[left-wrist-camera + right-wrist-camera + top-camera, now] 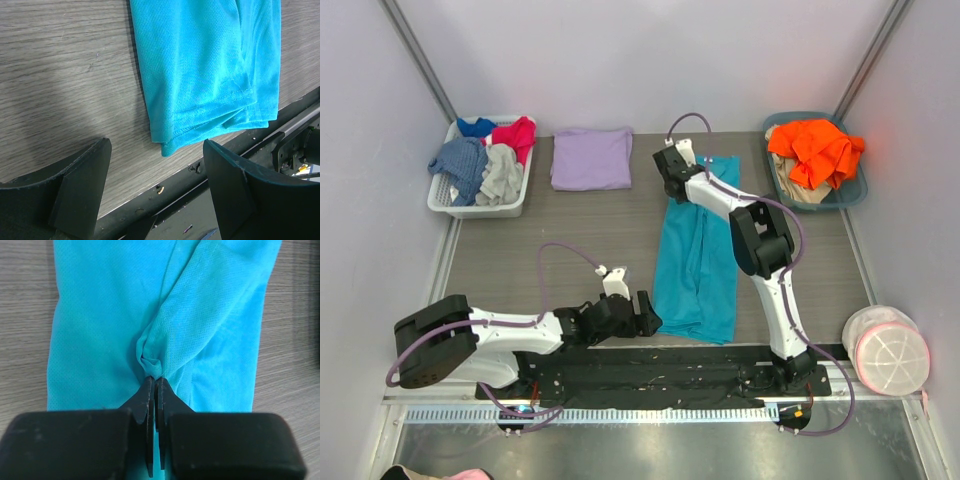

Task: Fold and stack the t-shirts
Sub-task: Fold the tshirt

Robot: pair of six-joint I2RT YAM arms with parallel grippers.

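The teal t-shirt (pixel 698 255) lies folded into a long strip down the middle of the table. My right gripper (pixel 678 188) is at its far end, shut on a pinched fold of the teal cloth (pixel 154 365). My left gripper (pixel 648 314) is open and empty just left of the shirt's near hem (pixel 200 122), low over the table's front edge. The lavender t-shirt (pixel 591 157) lies folded at the back, left of the teal one.
A white basket (pixel 520 205) with red, blue and grey garments stands at the back left. A teal bin (pixel 855 190) with an orange garment stands at the back right. A round clear container (pixel 886 349) sits at the near right. A black rail (pixel 660 370) runs along the front edge.
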